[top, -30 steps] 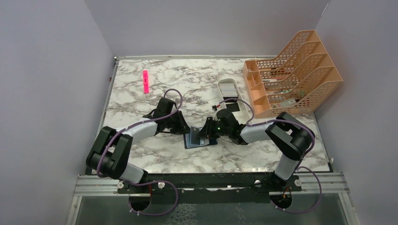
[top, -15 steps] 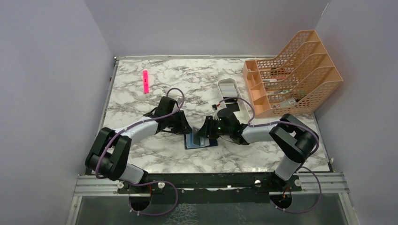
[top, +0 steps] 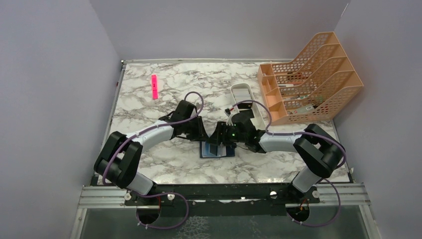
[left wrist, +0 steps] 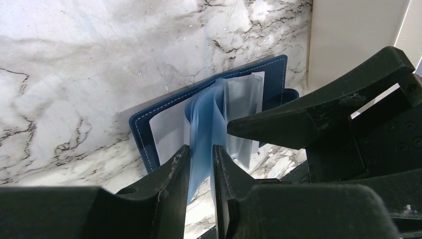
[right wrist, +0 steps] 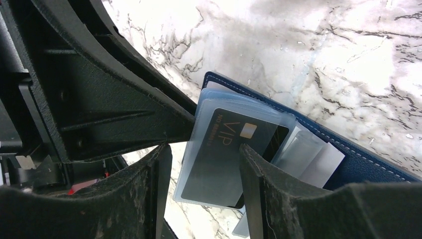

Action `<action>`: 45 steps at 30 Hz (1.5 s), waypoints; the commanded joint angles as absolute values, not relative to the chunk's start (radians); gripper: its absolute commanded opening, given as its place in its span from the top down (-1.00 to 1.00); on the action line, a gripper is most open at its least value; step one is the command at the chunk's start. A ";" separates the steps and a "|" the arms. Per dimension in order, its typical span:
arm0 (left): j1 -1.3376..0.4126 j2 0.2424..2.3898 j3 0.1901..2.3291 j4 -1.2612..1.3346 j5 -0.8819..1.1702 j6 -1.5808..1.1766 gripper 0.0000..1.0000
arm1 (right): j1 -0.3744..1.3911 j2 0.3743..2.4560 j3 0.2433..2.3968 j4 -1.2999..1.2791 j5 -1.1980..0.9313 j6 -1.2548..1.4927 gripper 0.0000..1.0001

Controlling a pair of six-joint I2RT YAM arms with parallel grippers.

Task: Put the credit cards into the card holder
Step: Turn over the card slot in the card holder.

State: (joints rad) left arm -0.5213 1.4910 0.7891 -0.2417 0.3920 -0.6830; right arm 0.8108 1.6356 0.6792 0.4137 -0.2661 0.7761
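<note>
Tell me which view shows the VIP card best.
Right wrist: the card fills the middle, lettering readable through the sleeves. Left wrist shows only those sleeves edge-on, no card. Top shows a tiny dark patch on the wallet.

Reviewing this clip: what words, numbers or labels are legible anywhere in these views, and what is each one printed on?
"VIP": gold letters on the black credit card, seen through a clear sleeve of the card holder.
"NO" followed by digits: small line beside "VIP" on the same card; the digits are too blurred to read.
Pink marker: it carries a dark mark, too small to read.
No other text is legible.
</note>
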 commanded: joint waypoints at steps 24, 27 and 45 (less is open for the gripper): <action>-0.577 1.535 0.851 -0.263 0.362 -0.676 0.46 | 0.834 1.534 0.727 0.222 -0.099 0.692 0.17; -0.579 1.533 0.854 -0.264 0.364 -0.676 0.46 | 0.834 1.499 0.732 0.194 -0.085 0.683 0.16; -0.593 1.546 0.873 -0.265 0.357 -0.681 0.46 | 0.834 1.512 0.771 0.010 0.044 0.582 0.53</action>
